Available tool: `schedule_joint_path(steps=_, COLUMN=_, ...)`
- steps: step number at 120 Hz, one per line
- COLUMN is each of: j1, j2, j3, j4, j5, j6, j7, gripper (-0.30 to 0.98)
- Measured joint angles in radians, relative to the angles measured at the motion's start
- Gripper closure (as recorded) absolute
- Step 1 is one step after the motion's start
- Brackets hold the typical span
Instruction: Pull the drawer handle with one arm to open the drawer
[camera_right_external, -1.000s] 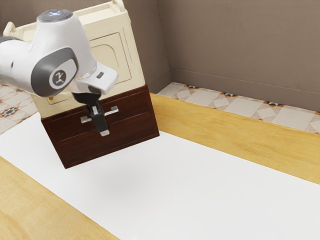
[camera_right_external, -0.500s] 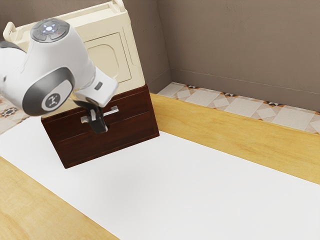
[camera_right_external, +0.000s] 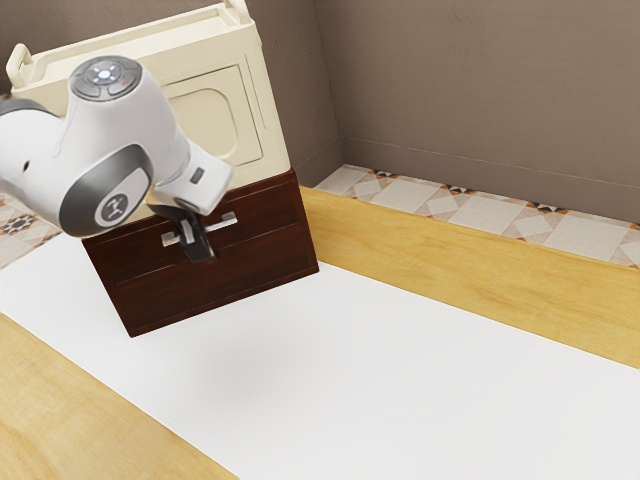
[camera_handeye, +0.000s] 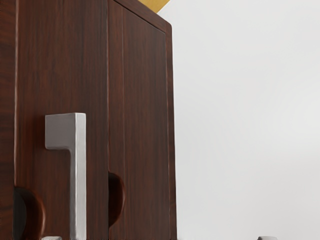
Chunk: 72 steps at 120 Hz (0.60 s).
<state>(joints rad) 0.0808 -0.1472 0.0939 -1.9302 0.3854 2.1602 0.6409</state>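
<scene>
A small logo (camera_right_external: 115, 208) sits on the arm (camera_right_external: 140, 115), too small to read. The gripper (camera_right_external: 197, 243) is spread wide, fingertips (camera_handeye: 267, 238) well apart, with the silver handle (camera_right_external: 229, 220) between them, closer to one; contact I can't tell. The handle is on the upper drawer (camera_right_external: 270, 207), which is closed. A cream box (camera_right_external: 238, 75) rises above it; a white sheet (camera_right_external: 400, 380) lies beneath.

The drawer cabinet (camera_right_external: 225, 285) is grained dark red-brown, its handle (camera_handeye: 79, 175) silver-grey, the box (camera_right_external: 248, 130) cream, the worktop (camera_right_external: 430, 242) wood-grained yellow.
</scene>
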Motion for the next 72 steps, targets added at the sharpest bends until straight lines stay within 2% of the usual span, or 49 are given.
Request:
schedule_joint_path(steps=27, j1=0.025, j2=0.018, j3=0.0, j4=-0.001, j5=-0.004, j6=0.013, j7=-0.007, gripper=0.26)
schedule_joint_path(steps=72, j1=0.042, j2=0.04, j3=0.001, j4=-0.002, j5=-0.012, j6=0.032, j7=-0.021, gripper=0.28)
